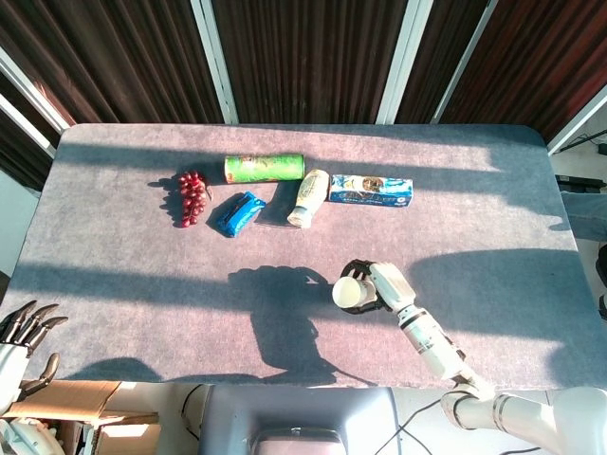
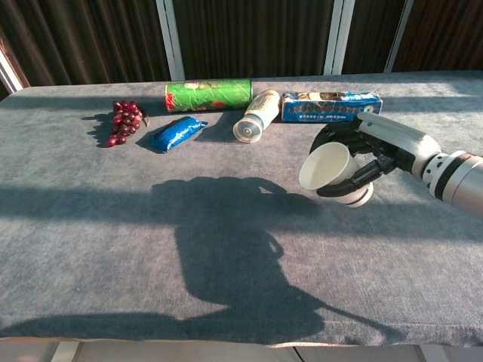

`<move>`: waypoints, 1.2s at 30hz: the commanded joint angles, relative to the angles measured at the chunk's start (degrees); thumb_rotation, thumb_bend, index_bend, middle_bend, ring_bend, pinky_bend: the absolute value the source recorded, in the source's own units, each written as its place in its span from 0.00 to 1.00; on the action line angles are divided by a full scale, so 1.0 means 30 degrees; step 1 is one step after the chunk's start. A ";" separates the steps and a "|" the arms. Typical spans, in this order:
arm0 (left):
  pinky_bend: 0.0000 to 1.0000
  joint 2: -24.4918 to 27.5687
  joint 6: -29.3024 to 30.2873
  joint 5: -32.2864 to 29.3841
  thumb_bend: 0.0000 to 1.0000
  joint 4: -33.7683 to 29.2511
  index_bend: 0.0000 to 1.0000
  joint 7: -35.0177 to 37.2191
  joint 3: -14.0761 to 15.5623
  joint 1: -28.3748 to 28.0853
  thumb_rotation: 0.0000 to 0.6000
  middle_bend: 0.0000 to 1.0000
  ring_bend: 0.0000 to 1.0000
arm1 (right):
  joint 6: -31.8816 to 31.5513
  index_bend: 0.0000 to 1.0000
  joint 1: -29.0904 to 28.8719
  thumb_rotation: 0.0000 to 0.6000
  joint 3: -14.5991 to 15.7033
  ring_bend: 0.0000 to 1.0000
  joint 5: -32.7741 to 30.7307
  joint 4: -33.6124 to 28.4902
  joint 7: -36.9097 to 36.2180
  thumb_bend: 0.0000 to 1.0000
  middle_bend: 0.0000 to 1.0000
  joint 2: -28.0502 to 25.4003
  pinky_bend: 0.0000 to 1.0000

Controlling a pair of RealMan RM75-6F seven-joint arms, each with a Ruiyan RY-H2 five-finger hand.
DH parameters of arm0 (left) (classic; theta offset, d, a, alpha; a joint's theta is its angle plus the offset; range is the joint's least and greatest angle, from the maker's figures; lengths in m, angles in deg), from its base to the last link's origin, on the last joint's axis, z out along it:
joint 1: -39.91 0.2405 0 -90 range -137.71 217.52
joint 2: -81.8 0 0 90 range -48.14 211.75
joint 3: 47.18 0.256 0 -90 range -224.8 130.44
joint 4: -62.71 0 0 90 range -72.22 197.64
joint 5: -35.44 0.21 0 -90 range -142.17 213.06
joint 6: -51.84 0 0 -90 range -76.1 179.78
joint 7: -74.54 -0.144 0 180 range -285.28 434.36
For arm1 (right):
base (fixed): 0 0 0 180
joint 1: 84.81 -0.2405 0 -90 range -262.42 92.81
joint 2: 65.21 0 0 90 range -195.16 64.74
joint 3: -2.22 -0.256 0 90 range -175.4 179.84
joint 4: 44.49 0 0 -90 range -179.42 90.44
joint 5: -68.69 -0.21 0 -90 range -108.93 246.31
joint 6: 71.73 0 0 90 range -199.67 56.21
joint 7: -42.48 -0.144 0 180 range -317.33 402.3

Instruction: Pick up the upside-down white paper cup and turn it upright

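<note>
One grey felt table (image 1: 493, 190); beyond the cup lie one green cylindrical can (image 1: 264, 168), one blue carton (image 1: 371, 190), one grape bunch (image 1: 193, 196). Right hand (image 2: 370, 151) grips one white paper cup (image 2: 326, 167), tilted, mouth upward-left. Left hand (image 1: 24, 327) spread.

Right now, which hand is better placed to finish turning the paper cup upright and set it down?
The right hand. It already grips the white paper cup above the table, mouth tilted up and sideways. The left hand sits off the table's near-left corner, holding nothing.
</note>
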 commanded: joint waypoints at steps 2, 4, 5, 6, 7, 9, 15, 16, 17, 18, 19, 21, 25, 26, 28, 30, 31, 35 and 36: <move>0.14 -0.0001 -0.0072 -0.0044 0.48 -0.0047 0.25 -0.0070 0.0004 -0.0015 1.00 0.13 0.04 | 0.0543 0.65 -0.0019 1.00 0.0985 0.48 0.1534 0.0099 -0.7505 0.19 0.51 -0.0835 0.58; 0.14 0.0003 -0.0090 -0.0076 0.48 -0.0070 0.25 -0.0095 -0.0001 -0.0015 1.00 0.13 0.04 | 0.0600 0.65 -0.0092 1.00 0.1280 0.48 0.1868 0.0426 -0.8564 0.19 0.51 -0.0869 0.58; 0.14 0.0001 -0.0099 -0.0097 0.48 -0.0084 0.25 -0.0109 -0.0008 -0.0016 1.00 0.13 0.04 | 0.0580 0.65 -0.0129 1.00 0.1446 0.48 0.2066 0.0676 -0.9069 0.19 0.51 -0.0863 0.57; 0.14 0.0005 -0.0101 -0.0107 0.48 -0.0091 0.25 -0.0107 -0.0011 -0.0016 1.00 0.13 0.04 | 0.0597 0.64 -0.0145 1.00 0.1577 0.48 0.2178 0.0891 -0.9314 0.19 0.51 -0.0839 0.57; 0.14 0.0009 -0.0106 -0.0111 0.48 -0.0098 0.25 -0.0099 -0.0011 -0.0017 1.00 0.13 0.04 | 0.0590 0.64 -0.0158 1.00 0.1684 0.47 0.2274 0.1095 -0.9466 0.19 0.51 -0.0808 0.57; 0.14 0.0023 -0.0097 -0.0122 0.48 -0.0110 0.25 -0.0082 -0.0012 -0.0010 1.00 0.13 0.04 | 0.0578 0.63 -0.0167 1.00 0.1897 0.47 0.2431 0.1509 -0.9596 0.19 0.51 -0.0721 0.57; 0.14 0.0044 -0.0047 -0.0106 0.48 -0.0105 0.25 -0.0012 -0.0009 0.0009 1.00 0.13 0.04 | 0.0394 0.58 -0.0170 1.00 0.2397 0.41 0.2840 0.1977 -0.9422 0.19 0.47 -0.0842 0.53; 0.14 0.0046 -0.0044 -0.0115 0.48 -0.0107 0.25 -0.0001 -0.0012 0.0011 1.00 0.13 0.04 | 0.0334 0.56 -0.0172 1.00 0.2445 0.40 0.2896 0.1974 -0.9359 0.19 0.47 -0.0892 0.51; 0.14 0.0048 -0.0038 -0.0122 0.48 -0.0110 0.25 0.0016 -0.0013 0.0016 1.00 0.13 0.04 | 0.0219 0.55 -0.0167 1.00 0.2491 0.38 0.2966 0.1943 -0.9296 0.19 0.47 -0.0966 0.50; 0.14 0.0049 -0.0029 -0.0119 0.48 -0.0110 0.25 0.0027 -0.0014 0.0019 1.00 0.13 0.04 | 0.0102 0.54 -0.0146 1.00 0.2506 0.37 0.2999 0.1908 -0.9252 0.19 0.46 -0.1022 0.48; 0.14 0.0050 -0.0023 -0.0118 0.48 -0.0103 0.25 0.0034 -0.0015 0.0021 1.00 0.13 0.04 | -0.0028 0.53 -0.0117 1.00 0.2510 0.36 0.3019 0.1865 -0.9210 0.19 0.46 -0.1072 0.47; 0.14 0.0047 -0.0001 -0.0091 0.48 -0.0100 0.25 0.0017 -0.0013 0.0024 1.00 0.13 0.04 | -0.0288 0.51 -0.0062 1.00 0.2542 0.32 0.3080 0.1752 -0.9141 0.19 0.43 -0.1208 0.43; 0.14 0.0042 0.0015 -0.0051 0.48 -0.0090 0.25 0.0004 0.0006 0.0032 1.00 0.13 0.04 | -0.0615 0.49 0.0044 1.00 0.2596 0.28 0.3103 0.1548 -0.9009 0.19 0.39 -0.1432 0.38; 0.14 0.0043 0.0013 -0.0061 0.48 -0.0094 0.25 0.0001 0.0003 0.0034 1.00 0.13 0.04 | -0.0673 0.49 0.0059 1.00 0.2629 0.27 0.3124 0.1477 -0.8954 0.19 0.38 -0.1512 0.37; 0.14 0.0041 0.0017 -0.0066 0.48 -0.0096 0.25 -0.0002 -0.0005 0.0032 1.00 0.13 0.04 | -0.0803 0.48 0.0095 1.00 0.2684 0.25 0.3179 0.1392 -0.8815 0.19 0.37 -0.1619 0.36; 0.14 0.0042 0.0007 -0.0072 0.48 -0.0100 0.25 -0.0011 -0.0002 0.0033 1.00 0.13 0.04 | -0.0894 0.48 0.0099 1.00 0.2799 0.24 0.3301 0.1294 -0.8714 0.19 0.35 -0.1772 0.34; 0.14 0.0045 0.0004 -0.0071 0.48 -0.0103 0.25 -0.0005 0.0001 0.0034 1.00 0.13 0.04 | -0.0938 0.47 0.0107 1.00 0.2843 0.22 0.3343 0.1241 -0.8657 0.19 0.34 -0.1838 0.33; 0.14 0.0041 -0.0018 -0.0068 0.48 -0.0108 0.25 -0.0019 0.0001 0.0021 1.00 0.13 0.04 | -0.1262 0.44 0.0160 1.00 0.2845 0.17 0.3414 0.1009 -0.8112 0.19 0.30 -0.2089 0.27; 0.14 0.0041 -0.0030 -0.0057 0.48 -0.0110 0.25 -0.0027 0.0008 0.0016 1.00 0.13 0.04 | -0.1319 0.43 0.0181 1.00 0.2809 0.17 0.3377 0.0978 -0.7973 0.19 0.30 -0.2096 0.27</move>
